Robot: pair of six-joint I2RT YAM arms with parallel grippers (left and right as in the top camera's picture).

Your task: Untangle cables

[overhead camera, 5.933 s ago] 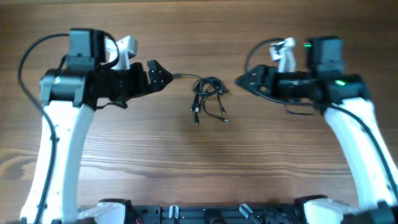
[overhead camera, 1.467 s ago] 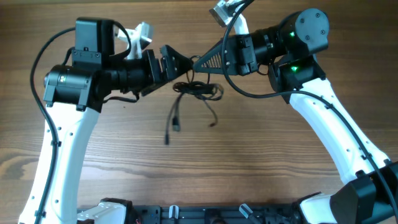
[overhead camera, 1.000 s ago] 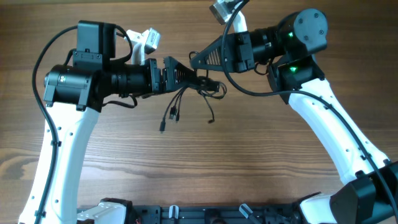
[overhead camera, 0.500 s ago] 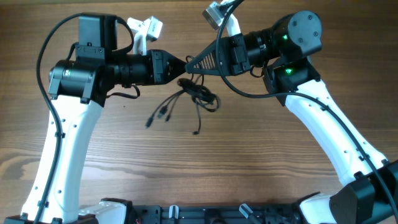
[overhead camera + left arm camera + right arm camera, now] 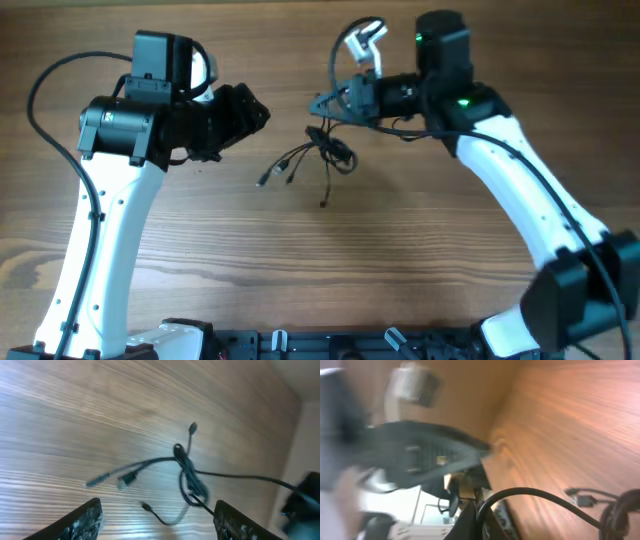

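The cables (image 5: pixel 322 155) form a small black bunch hanging in the air between the two arms, with loose plug ends (image 5: pixel 278 176) trailing left and one end (image 5: pixel 323 203) below. In the left wrist view the cables (image 5: pixel 186 467) lie beyond my left gripper (image 5: pixel 159 506), which is open with nothing between its fingers. In the overhead view my left gripper (image 5: pixel 260 114) sits apart from the bunch, to its left. My right gripper (image 5: pixel 322 104) is just above the bunch, shut on one strand. That strand (image 5: pixel 540 494) arcs out from my right gripper (image 5: pixel 479 513) in the right wrist view.
A wooden table (image 5: pixel 420 260) lies below everything. Thick black robot cables (image 5: pixel 50 80) loop off both arms. A dark rail (image 5: pixel 330 343) runs along the front edge. The left arm (image 5: pixel 420 455) shows blurred in the right wrist view.
My left gripper closed briefly at the bunch, then opened and drew back to the left. The right arm swung round, still shut on its strand. The loose plug ends shifted slightly right.
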